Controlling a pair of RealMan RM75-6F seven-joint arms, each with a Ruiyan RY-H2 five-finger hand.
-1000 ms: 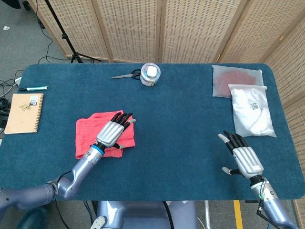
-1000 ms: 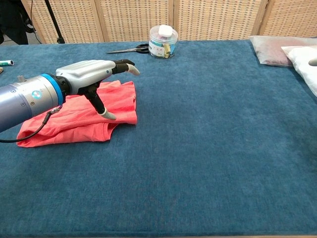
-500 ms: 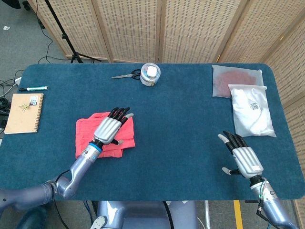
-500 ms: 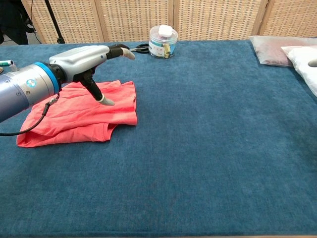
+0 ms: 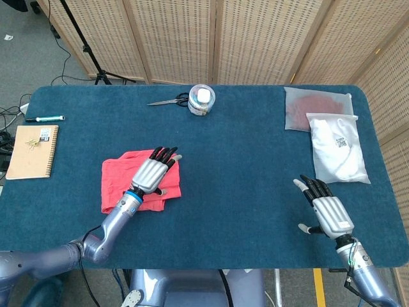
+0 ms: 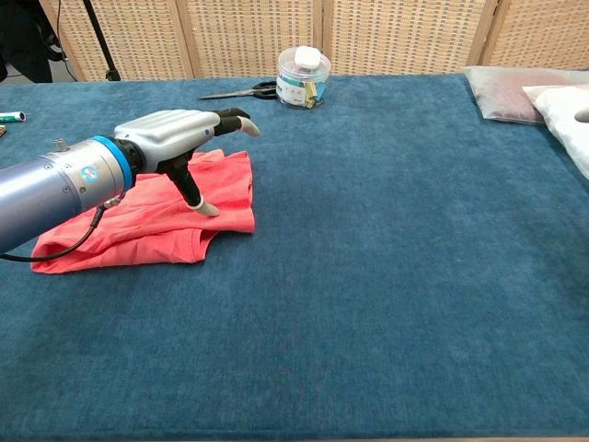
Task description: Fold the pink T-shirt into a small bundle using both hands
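Observation:
The pink T-shirt (image 5: 118, 182) (image 6: 138, 221) lies folded into a rough rectangle on the blue table, left of centre. My left hand (image 5: 153, 171) (image 6: 179, 133) hovers flat over the shirt's right half, fingers stretched out and apart, thumb pointing down toward the cloth; it holds nothing. My right hand (image 5: 327, 211) sits open, palm down, near the table's front right edge, far from the shirt. In the chest view only a fingertip of the right hand shows, at the right edge.
Scissors (image 5: 167, 100) and a round plastic jar (image 5: 201, 99) lie at the back centre. Two bagged garments (image 5: 332, 137) rest at the right. A notebook (image 5: 32, 151) and a marker (image 5: 45, 118) are at the far left.
The left hand rose and drew back slightly over the shirt, then came down and forward again to about where it was. The shirt and the right hand stayed put.

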